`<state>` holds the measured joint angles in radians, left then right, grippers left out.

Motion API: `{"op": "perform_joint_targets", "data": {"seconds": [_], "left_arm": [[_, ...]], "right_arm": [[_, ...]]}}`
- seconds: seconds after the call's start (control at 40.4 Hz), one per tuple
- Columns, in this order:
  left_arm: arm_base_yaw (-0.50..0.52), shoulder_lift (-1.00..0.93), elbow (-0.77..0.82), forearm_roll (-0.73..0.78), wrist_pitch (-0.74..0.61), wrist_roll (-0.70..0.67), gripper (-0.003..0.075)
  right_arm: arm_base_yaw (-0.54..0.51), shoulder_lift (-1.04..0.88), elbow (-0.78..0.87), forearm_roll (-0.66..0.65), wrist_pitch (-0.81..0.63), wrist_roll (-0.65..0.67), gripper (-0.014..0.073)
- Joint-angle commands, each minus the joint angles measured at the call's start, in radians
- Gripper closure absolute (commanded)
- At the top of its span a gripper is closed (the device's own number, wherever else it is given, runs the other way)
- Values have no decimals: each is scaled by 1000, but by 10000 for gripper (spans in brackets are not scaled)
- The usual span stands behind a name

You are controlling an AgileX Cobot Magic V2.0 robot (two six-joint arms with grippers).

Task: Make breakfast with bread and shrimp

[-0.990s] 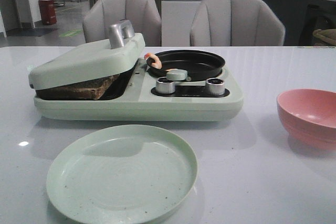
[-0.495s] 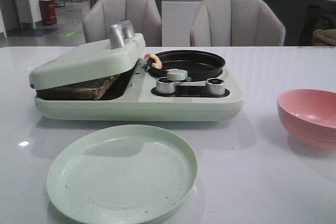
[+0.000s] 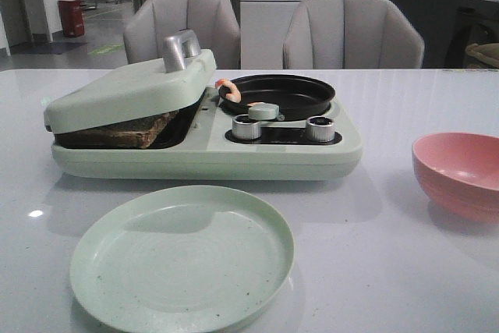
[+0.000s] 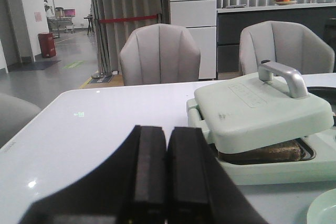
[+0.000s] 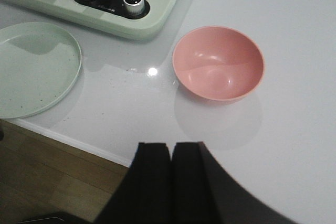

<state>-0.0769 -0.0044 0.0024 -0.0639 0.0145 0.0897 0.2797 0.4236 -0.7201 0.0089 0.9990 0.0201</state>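
Two dishes sit bare, green plate (image 3: 181, 256) and pink bowl (image 3: 458, 171), bread (image 3: 117, 132) under the press lid (image 3: 129, 87), shrimp (image 3: 228, 88) on the black pan's (image 3: 277, 95) rim; only wrist views show both jaws pressed together, holding nothing.

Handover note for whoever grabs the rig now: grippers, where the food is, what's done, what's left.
Left gripper: shut, empty, held back from the appliance.
Right gripper: shut, empty, above the table's near edge by the pink bowl.
Bread: in the sandwich press under its lid, which rests tilted on it.
Shrimp: at the left rim of the black frying pan.
Green plate: bare, in front of the appliance.
Done: nothing plated.
Left: probably lift the lid, move bread and shrimp to the plate.
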Motion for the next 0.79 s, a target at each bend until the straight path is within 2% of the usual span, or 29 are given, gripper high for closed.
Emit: {"op": "perform_joint_targets", "data": {"seconds": [0.0,0.594,0.767], "left_arm": [[1,-19,30,-11,-91,-11,620],[1,-17,30,-11,-91,-11,620],[1,-17,30,-11,-91,-11,620]], "right_arm": [[2,8,-26,-3,-71,-5,561],[2,8,-26,-3,-71,-5,561],[-2,-25,21,-3,-87,-5,561]]}}
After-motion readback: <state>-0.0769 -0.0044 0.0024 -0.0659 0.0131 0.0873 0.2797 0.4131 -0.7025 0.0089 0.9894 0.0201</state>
